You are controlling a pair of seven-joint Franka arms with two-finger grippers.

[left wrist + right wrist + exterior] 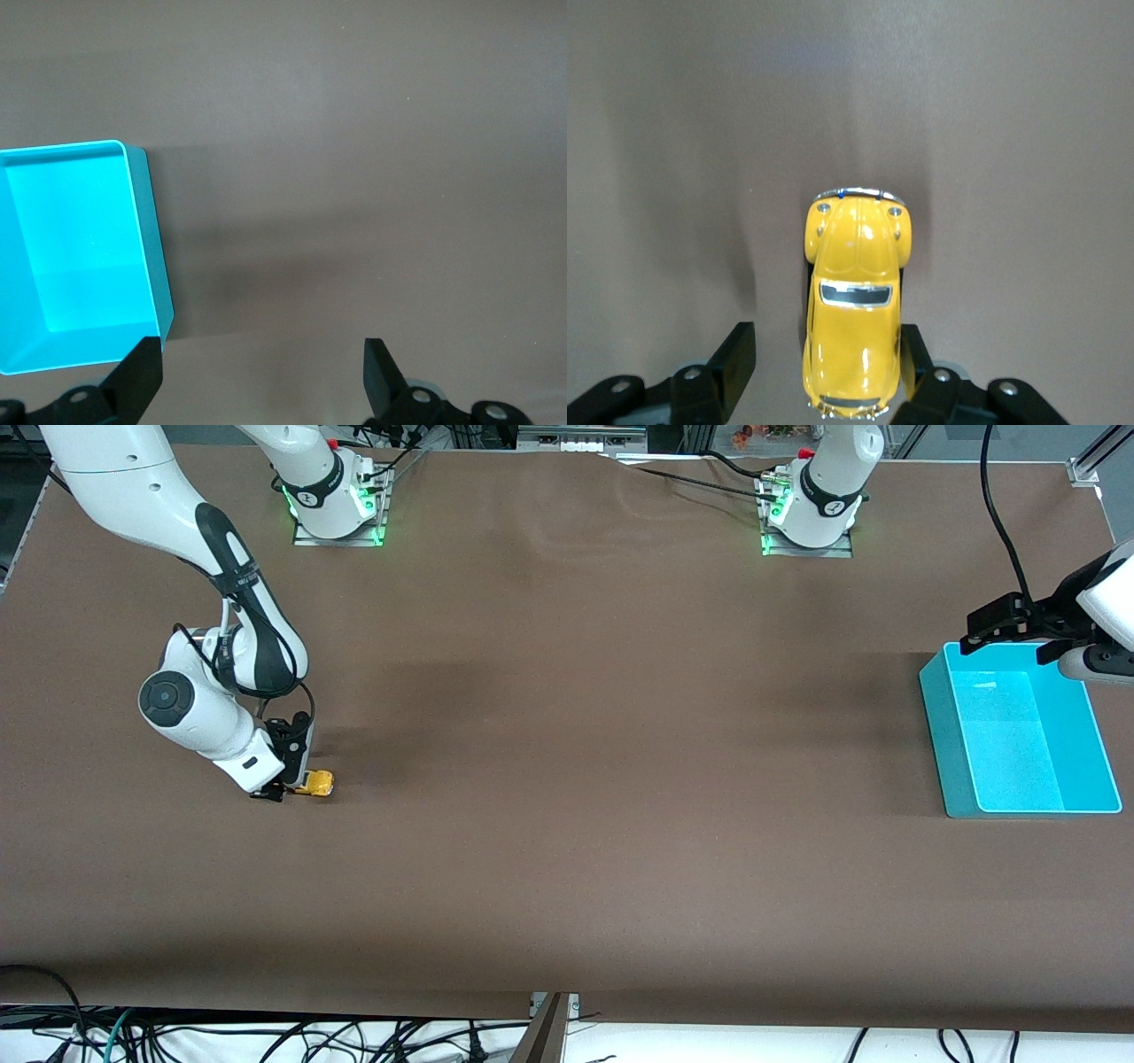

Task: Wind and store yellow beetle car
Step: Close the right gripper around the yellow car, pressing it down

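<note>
Right gripper [282, 788] at yellow beetle car [315, 783]
Fingers half-open astride it, one touching, no firm grip; left gripper [261, 376] waits wide open beside teal bin [941, 717]

The bench [567, 779] is lit evenly and fairly brightly from overhead in the front view; broad, soft darker bands are seen across the middle of the frame, and a dim strip along the lower edge; green glow is cast by lamps at the arm bases near the upper edge. A pale glare patch is seen on the floor of the teal bin [952, 762] at the right of the frame; a soft shadow is thrown beside it in the left wrist view. In the right wrist view, small highlights are carried on the glossy yellow beetle car [855, 310], and faint vertical shadows are laid around it; focus is held throughout, without visible blur.
</note>
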